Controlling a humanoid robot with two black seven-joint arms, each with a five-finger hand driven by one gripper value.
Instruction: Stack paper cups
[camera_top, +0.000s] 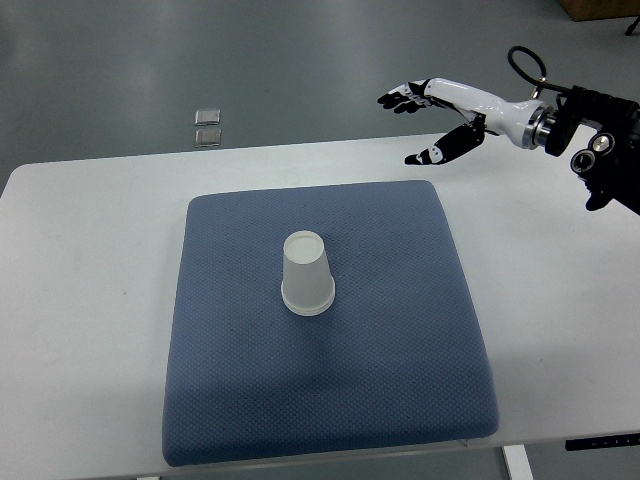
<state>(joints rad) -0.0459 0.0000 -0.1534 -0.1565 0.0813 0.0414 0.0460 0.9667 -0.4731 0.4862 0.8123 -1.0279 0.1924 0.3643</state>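
Farthest left lies the bare white table (80, 300), its near and far edges running across the view. Beyond its far edge, on the grey floor (200, 60), sit two small square floor plates (208, 126), one just behind the other. On the table rests a blue cushion pad (400, 380), roughly square with rounded corners, covering most of the middle. Near the pad's centre stands a white paper cup (306, 274), upside down, its wide rim on the fabric and its flat base facing up. From here I cannot tell whether it is a single cup or several nested together.

Further right, my right hand (432, 118) hangs in the air above the table's far edge, well apart from the cup and past the pad's far right corner. Its fingers (400, 98) are stretched out and relaxed, pointing left, thumb below them, with nothing in their grasp. My white forearm (500, 108) runs back to the dark wrist joint (590, 145) at the right edge.
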